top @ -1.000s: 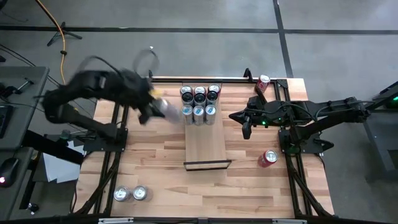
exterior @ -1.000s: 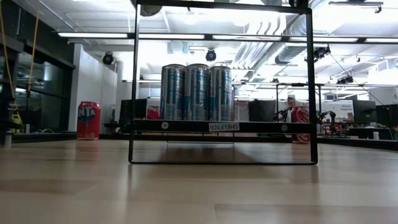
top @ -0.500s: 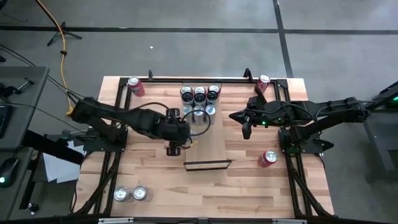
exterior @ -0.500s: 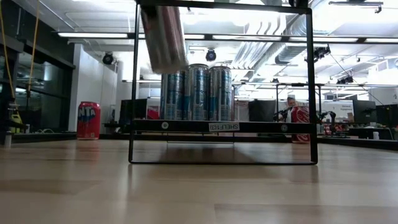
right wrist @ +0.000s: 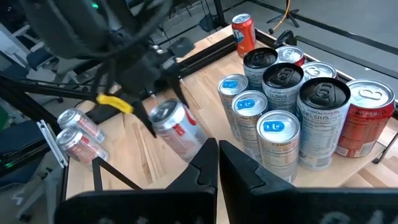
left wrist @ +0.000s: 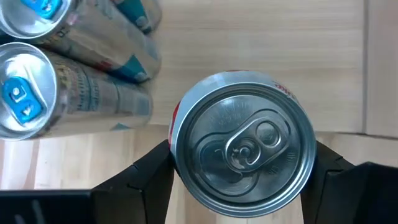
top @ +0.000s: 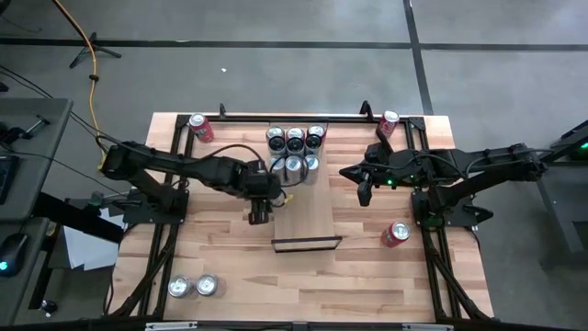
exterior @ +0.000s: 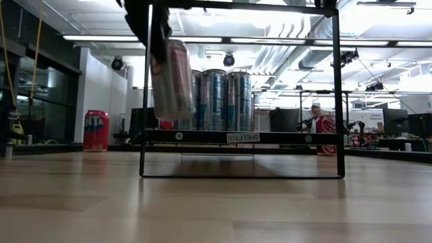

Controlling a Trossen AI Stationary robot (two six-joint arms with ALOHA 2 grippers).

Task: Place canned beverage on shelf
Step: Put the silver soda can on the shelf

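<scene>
left gripper (left wrist: 239, 180): my fingers pinch a can (left wrist: 242, 152), above left edge of shelf (top: 308, 216) | right gripper (top: 364, 195): fingers pressed together, right of shelf

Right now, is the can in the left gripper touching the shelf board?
Apart. In the low view the can held by the left gripper hangs tilted, its bottom clearly above the shelf board, with background showing between them.

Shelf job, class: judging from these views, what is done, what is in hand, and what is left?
Done: nine cans stand at the shelf's far end. In hand: the left gripper holds a silver can in the air at the shelf's left edge. Left: setting it down; other cans wait on the table. The right gripper waits shut.
</scene>
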